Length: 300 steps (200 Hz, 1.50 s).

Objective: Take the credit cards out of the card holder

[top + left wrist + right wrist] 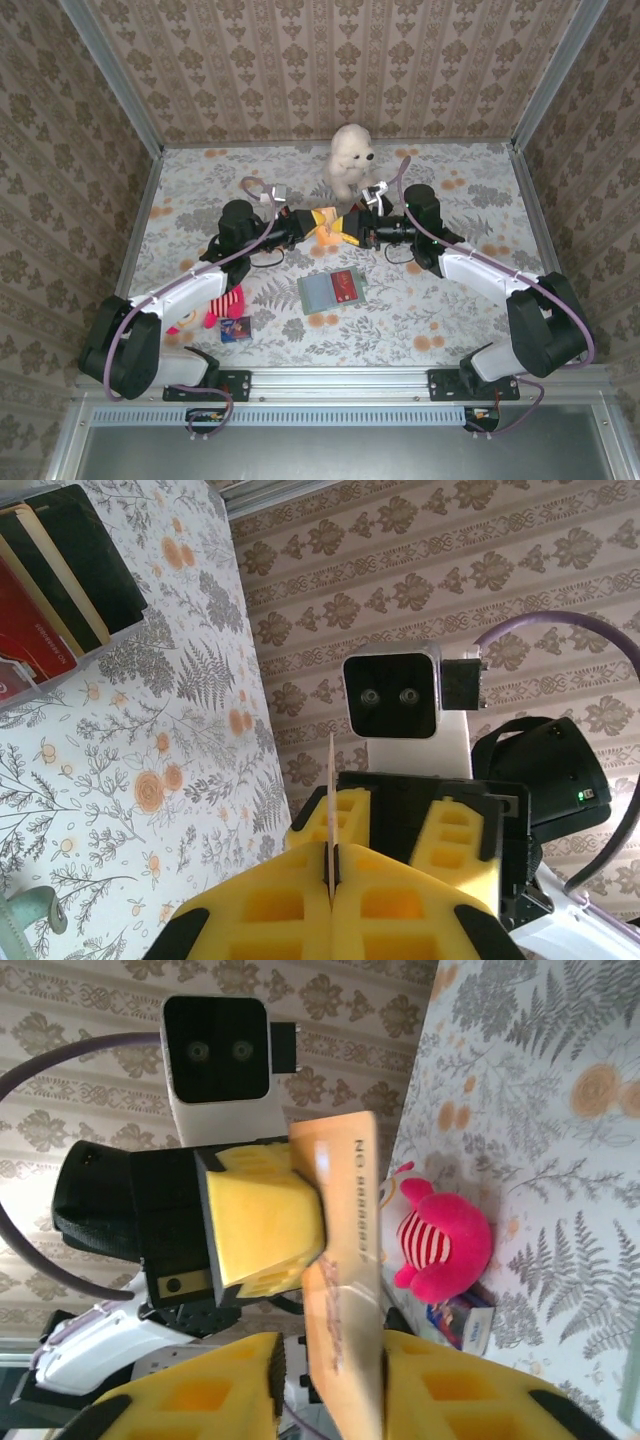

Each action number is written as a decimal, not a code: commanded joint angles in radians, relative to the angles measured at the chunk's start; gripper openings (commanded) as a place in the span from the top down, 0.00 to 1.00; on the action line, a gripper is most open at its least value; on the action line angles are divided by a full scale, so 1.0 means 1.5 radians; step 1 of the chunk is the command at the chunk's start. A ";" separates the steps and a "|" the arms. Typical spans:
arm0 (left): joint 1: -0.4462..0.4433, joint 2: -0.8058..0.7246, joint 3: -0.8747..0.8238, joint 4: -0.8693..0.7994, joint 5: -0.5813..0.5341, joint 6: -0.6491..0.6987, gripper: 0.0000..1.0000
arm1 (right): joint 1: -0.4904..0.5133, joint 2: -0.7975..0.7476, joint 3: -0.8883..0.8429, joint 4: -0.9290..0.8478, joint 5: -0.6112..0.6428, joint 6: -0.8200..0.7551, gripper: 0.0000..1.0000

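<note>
The sage-green card holder [318,292] lies open on the table in front of both arms, with a red credit card [347,285] in its right half. In the left wrist view only a bit of the holder [75,565] shows, at the bottom left. Above the table, my left gripper [318,228] is shut on a pale gold credit card [345,1250], seen edge-on [331,790] between its pads. My right gripper [330,1385] faces it with its jaws apart around the card's free end; the card rests against one finger [470,1390].
A white plush dog [350,160] sits at the back centre, just behind the grippers. A pink striped plush toy [205,310] and a small dark blue packet [236,328] lie near the left arm. Patterned walls close in the table on three sides.
</note>
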 commanded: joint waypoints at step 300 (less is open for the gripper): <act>0.038 -0.017 0.174 -0.765 -0.241 0.355 0.00 | -0.067 0.292 0.534 -0.789 0.515 -0.903 1.00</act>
